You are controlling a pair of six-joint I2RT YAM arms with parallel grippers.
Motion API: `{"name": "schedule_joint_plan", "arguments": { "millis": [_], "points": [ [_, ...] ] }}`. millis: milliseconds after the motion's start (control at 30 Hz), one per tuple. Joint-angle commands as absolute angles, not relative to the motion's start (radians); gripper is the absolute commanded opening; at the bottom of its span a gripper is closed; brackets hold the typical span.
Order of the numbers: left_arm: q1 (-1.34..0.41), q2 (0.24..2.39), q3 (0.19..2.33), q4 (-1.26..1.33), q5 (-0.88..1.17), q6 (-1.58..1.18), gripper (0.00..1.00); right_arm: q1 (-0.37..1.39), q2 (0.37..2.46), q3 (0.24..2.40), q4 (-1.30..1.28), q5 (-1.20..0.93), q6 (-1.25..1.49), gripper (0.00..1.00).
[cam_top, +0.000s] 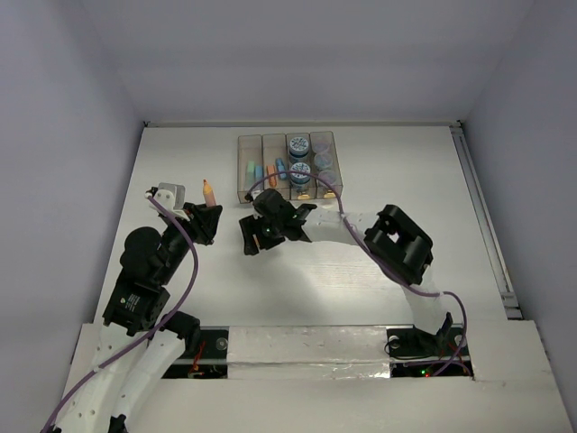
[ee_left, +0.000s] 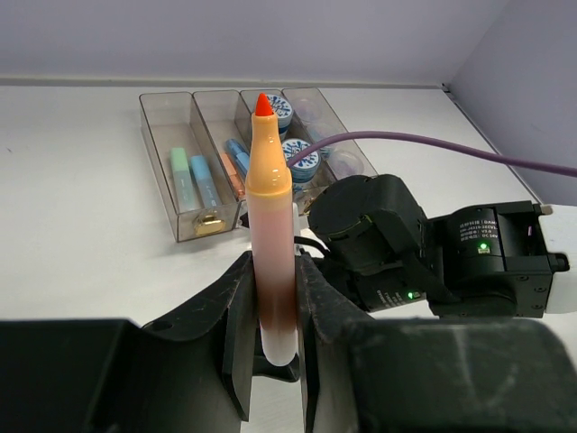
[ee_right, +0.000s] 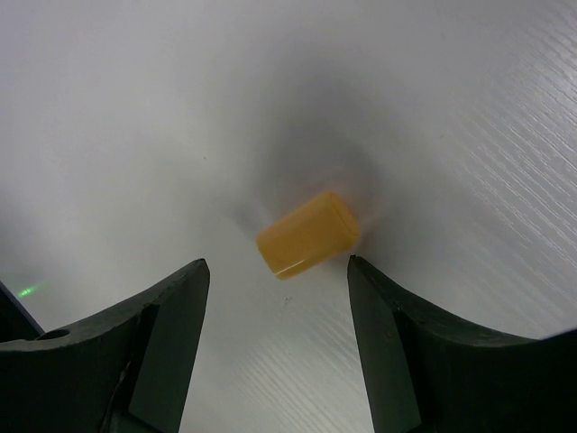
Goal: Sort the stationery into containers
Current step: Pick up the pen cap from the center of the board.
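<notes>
My left gripper point(ee_left: 275, 271) is shut on an uncapped orange marker point(ee_left: 270, 194) and holds it upright, red tip up; it also shows in the top view point(cam_top: 209, 193), left of the bins. My right gripper point(ee_right: 276, 266) is open, pointing down at the table, with a short orange cap point(ee_right: 309, 233) lying on its side just beyond the fingertips and between them. The four joined translucent containers point(cam_top: 250, 137) stand at the back centre. They hold green, blue and orange markers point(ee_left: 206, 180) and round blue-topped jars point(cam_top: 297, 144).
The right arm's wrist point(ee_left: 379, 225) sits close to the right of my left gripper. Its elbow point(cam_top: 401, 244) bends over the table's right half. A purple cable point(ee_left: 433, 144) runs across. White walls close in the table on three sides.
</notes>
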State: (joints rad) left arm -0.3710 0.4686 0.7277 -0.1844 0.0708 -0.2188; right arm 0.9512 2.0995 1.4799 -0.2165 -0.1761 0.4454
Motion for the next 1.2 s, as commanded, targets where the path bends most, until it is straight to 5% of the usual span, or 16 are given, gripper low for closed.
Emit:
{"name": "schedule_joint_plan", "arguments": {
  "millis": [0,367,1167],
  "points": [
    [-0.368,0.462,0.727,-0.141,0.08,-0.224,0.0,0.96,2.12,1.529,-0.205,-0.167,0.443,0.68],
    [-0.368,0.454,0.727,-0.141,0.078,-0.224,0.0,0.988,2.174,1.612,-0.285,-0.098,0.41,0.56],
    [-0.368,0.454,0.729,-0.14,0.074,-0.225,0.0,1.034,2.279,1.77,-0.491,0.136,0.253,0.55]
  ]
}}
